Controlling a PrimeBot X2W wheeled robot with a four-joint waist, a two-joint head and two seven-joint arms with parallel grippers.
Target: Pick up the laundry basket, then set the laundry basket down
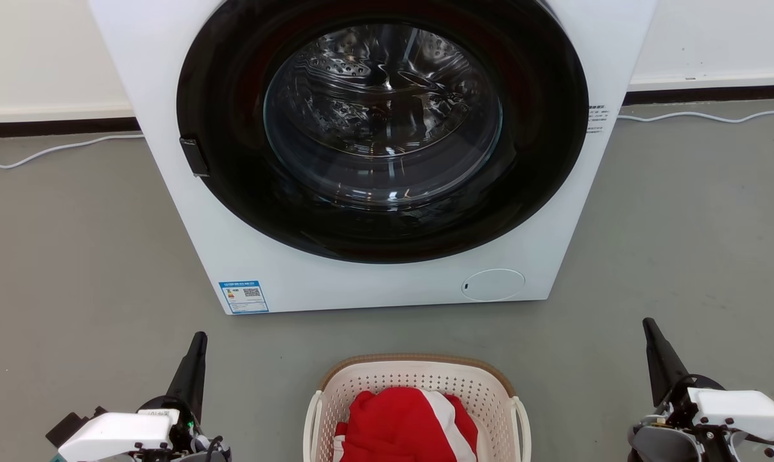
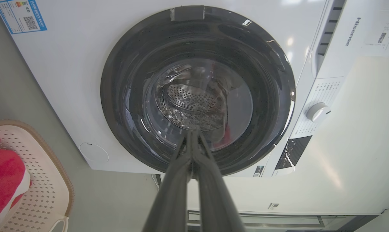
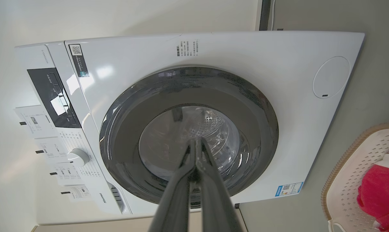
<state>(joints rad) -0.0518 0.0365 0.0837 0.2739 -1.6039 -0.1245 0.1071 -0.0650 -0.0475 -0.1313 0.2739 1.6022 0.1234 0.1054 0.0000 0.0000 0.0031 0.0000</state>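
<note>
- The basket point(image 1: 419, 378) stands on the grey floor point(image 1: 72, 256), near the front of the white washer point(image 1: 374, 289), with a red cloth point(image 1: 400, 423) inside.
- The left pincer point(image 1: 199, 339) and the right pincer point(image 1: 648, 324) are clenched and empty, one on each side of the basket and apart from it.
- A white cable point(image 1: 40, 151) lies along the wall point(image 1: 40, 51).

Cream perforated basket point(image 1: 419, 391) with tan woven-look rim and white side loop handles, upright on grey floor point(image 1: 79, 269) just before the washer point(image 1: 374, 282), apart from it, holding red-and-white cloth point(image 1: 405, 427).
</note>
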